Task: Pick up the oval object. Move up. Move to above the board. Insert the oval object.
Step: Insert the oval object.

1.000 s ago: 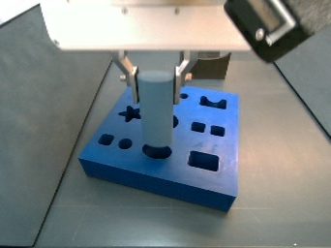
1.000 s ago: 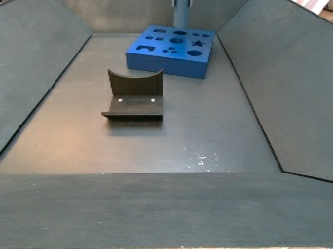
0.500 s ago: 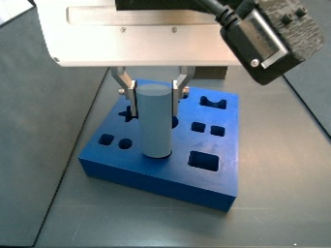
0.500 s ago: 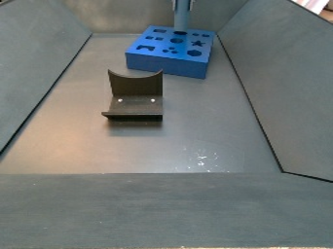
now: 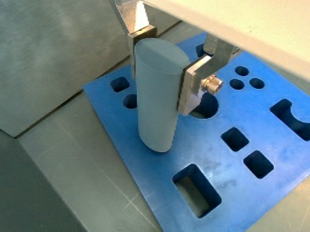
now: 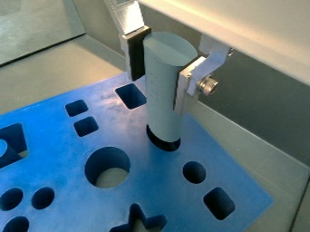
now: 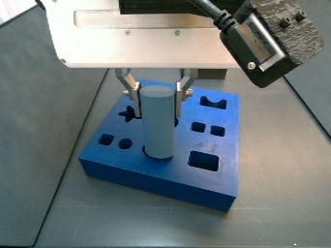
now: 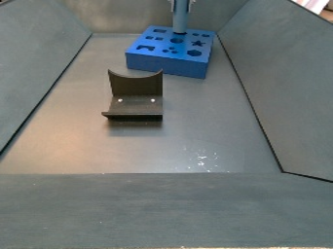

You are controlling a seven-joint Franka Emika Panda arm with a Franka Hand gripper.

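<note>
The oval object [image 7: 158, 121], a tall pale blue-grey peg, stands upright with its foot in a dark cutout of the bright blue board [image 7: 142, 174]. It shows the same way in both wrist views, peg [image 5: 158, 100] [image 6: 164, 91] on board [image 5: 212, 163] [image 6: 61, 154]. My gripper [image 7: 155, 92] is right above it. Its silver fingers flank only the peg's top end, with no gaps beside the pads, so it is closed [image 5: 168, 63] [image 6: 164, 77]. In a side view the board [image 8: 169, 63] lies at the far end of the floor, with the peg [image 8: 180, 17] rising from it.
The fixture [image 8: 134, 95] stands on the grey floor in front of the board. Sloped grey walls [image 8: 39, 107] enclose the floor on both sides. A dark camera block [image 7: 272, 44] hangs off the wrist at the right.
The gripper has come down a little with the peg. The peg's top, seen between the fingers a second ago, still shows below the gripper body. The peg has come down to its hole.
</note>
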